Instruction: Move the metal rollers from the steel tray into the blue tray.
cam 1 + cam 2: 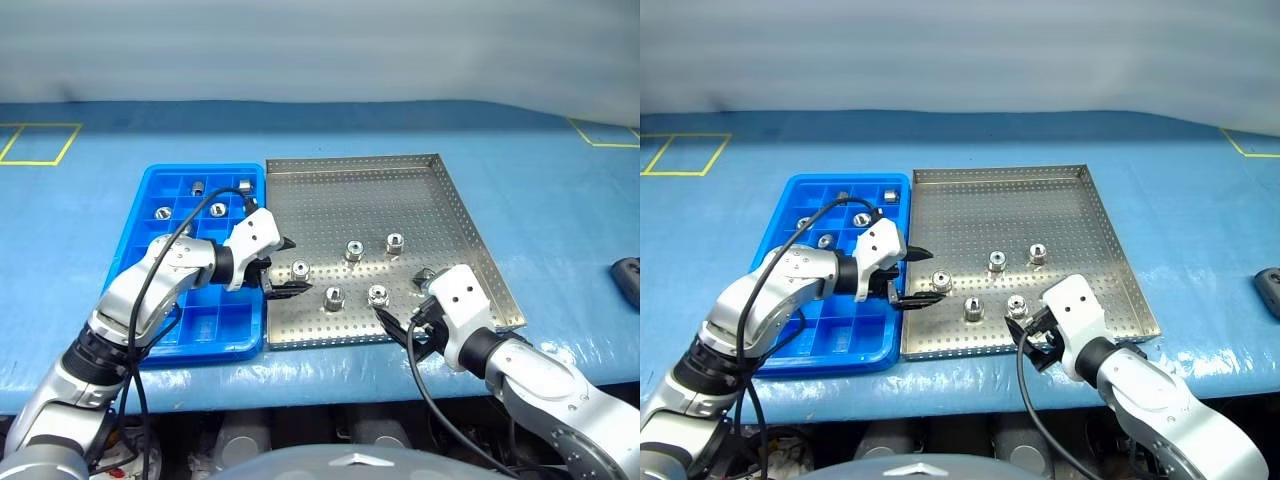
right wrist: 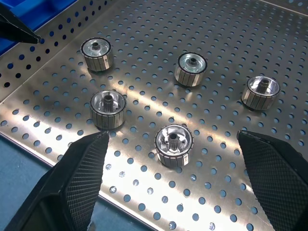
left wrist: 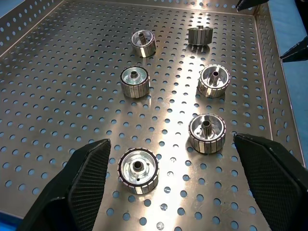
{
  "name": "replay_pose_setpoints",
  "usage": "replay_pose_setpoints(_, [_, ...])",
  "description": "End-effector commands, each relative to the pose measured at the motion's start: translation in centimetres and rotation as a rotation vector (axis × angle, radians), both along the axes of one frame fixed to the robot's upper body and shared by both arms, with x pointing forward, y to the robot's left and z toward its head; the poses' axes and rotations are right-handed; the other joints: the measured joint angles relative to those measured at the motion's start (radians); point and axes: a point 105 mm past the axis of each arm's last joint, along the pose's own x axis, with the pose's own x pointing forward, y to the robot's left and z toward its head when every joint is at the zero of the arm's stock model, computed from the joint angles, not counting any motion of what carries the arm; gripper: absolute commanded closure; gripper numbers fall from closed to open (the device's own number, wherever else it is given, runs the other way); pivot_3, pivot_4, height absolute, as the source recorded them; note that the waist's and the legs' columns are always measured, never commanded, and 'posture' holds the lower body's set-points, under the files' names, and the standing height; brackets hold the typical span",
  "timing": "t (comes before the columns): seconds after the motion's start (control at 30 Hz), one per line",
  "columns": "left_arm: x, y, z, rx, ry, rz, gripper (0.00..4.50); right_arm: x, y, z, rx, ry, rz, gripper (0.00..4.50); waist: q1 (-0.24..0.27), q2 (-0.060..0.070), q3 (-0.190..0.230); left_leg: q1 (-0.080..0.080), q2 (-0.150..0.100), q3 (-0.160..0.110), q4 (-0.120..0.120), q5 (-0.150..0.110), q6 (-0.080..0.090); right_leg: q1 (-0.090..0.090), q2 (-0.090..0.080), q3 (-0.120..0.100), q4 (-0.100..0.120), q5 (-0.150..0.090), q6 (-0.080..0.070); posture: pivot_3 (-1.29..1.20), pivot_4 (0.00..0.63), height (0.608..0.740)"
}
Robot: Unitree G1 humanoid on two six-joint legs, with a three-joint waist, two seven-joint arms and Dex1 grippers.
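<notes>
No readable text, labels, brands or numbers anywhere; steel tray [image 1: 455, 215], blue tray [image 1: 150, 200] and rollers [image 3: 134, 81] carry no markings.
</notes>
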Motion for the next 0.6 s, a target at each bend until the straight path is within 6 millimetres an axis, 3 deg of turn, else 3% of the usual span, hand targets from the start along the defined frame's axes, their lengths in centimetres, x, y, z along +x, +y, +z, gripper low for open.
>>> replay_pose_setpoints(0.03, [0.09, 0.13, 0.5, 0.004, -0.028, -0.007, 0.05, -0.09, 0.3, 0.91, 0.006, -0.044, 0.01, 0.0, 0.0, 0.0, 0.0, 0.0, 0.0, 0.0, 0.0, 0.0, 0.0, 0.0, 0.0, 0.0, 0.0, 0.0, 0.0, 0.02, 0.15, 0.74])
replay_pose_setpoints(0.6, [0.34, 0.15, 0.42, 0.012, -0.032, -0.008, 0.05, 0.0, 0.33, 0.85, 0.009, -0.038, 0.01, 0.0, 0.0, 0.0, 0.0, 0.0, 0.0, 0.0, 0.0, 0.0, 0.0, 0.0, 0.0, 0.0, 0.0, 0.0, 0.0, 0.02, 0.15, 0.74])
